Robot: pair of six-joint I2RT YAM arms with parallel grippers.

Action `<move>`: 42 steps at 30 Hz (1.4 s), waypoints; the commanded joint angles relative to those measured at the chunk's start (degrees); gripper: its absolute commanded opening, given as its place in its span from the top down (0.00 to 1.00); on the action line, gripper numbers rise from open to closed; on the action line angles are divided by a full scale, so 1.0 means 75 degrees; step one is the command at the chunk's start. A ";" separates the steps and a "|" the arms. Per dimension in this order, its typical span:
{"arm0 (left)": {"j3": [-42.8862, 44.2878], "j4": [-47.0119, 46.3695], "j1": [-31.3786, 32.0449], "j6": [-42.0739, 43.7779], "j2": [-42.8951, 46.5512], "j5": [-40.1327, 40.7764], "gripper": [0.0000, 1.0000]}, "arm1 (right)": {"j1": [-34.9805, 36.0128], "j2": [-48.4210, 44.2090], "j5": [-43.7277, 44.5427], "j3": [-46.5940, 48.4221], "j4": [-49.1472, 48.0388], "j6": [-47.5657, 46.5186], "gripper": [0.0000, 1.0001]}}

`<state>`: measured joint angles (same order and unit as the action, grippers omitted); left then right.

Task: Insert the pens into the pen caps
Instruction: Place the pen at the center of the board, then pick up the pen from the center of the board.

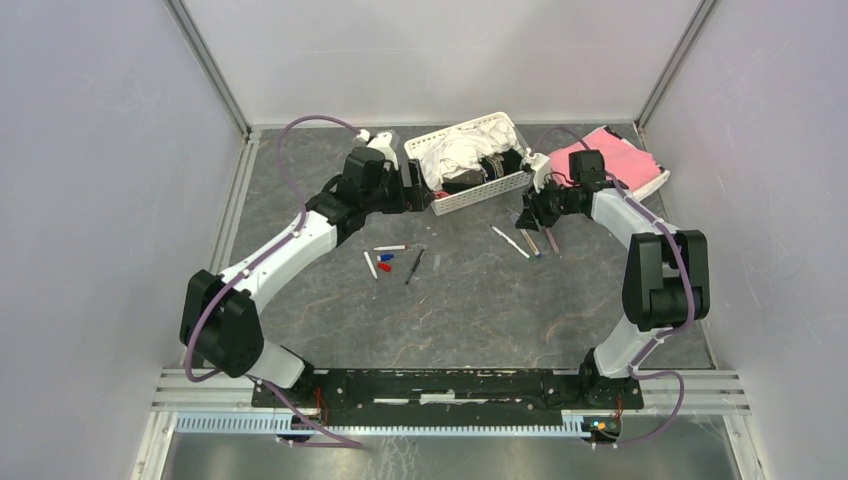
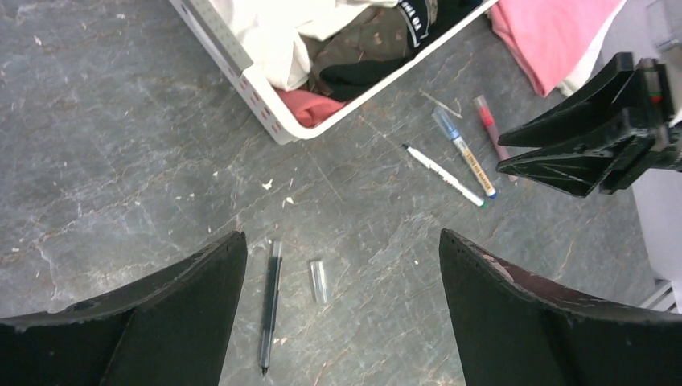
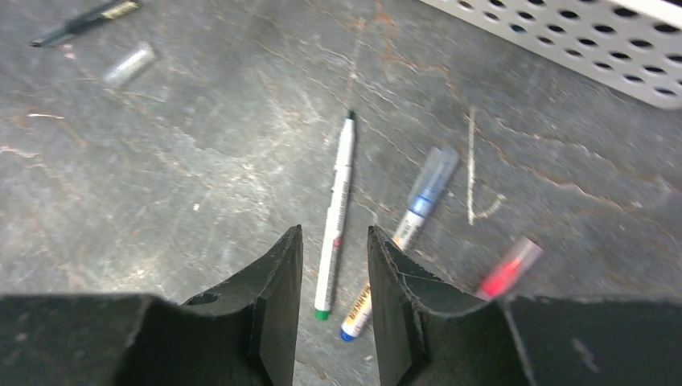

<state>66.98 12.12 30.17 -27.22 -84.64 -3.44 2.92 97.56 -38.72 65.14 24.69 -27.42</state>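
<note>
My left gripper is wide open and empty above a dark pen and a clear pen cap that lie on the table. My right gripper is open with a narrow gap and holds nothing. It hangs over a white pen with a green end, beside a blue-capped marker and a pinkish-red pen. The top view shows two more white pens, a blue cap and a red cap at centre left. It also shows the left gripper and the right gripper.
A white perforated basket of clothes stands at the back between the two grippers. Pink cloth lies at the back right. The right gripper's fingers show in the left wrist view. Grey walls enclose the table.
</note>
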 commanded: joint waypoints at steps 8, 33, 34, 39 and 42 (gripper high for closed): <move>-0.0113 0.1074 -0.0039 0.0460 -0.0582 -0.0274 0.17 | -0.0001 -0.0258 -0.1503 -0.0092 0.0040 -0.0169 0.59; -0.0056 0.2120 0.0011 0.1107 -0.1824 -0.0926 0.58 | 0.0012 -0.0164 -0.1693 -0.0307 -0.0303 0.0199 0.57; -0.0069 0.2118 0.0025 0.1113 -0.1852 -0.0984 0.58 | 0.0011 -0.0163 -0.1693 -0.0306 -0.0303 0.0199 0.57; -0.0051 0.2181 0.0148 0.1153 -0.2093 -0.1190 0.56 | 0.0014 -0.0160 -0.1705 -0.0308 -0.0303 0.0199 0.57; 0.0028 0.2268 0.0306 0.1196 -0.2299 -0.1099 0.56 | 0.0010 -0.0164 -0.1716 -0.0309 -0.0304 0.0199 0.57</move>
<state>65.93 27.79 31.00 -22.02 -99.85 -10.28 2.96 97.56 -50.15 62.92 23.62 -26.22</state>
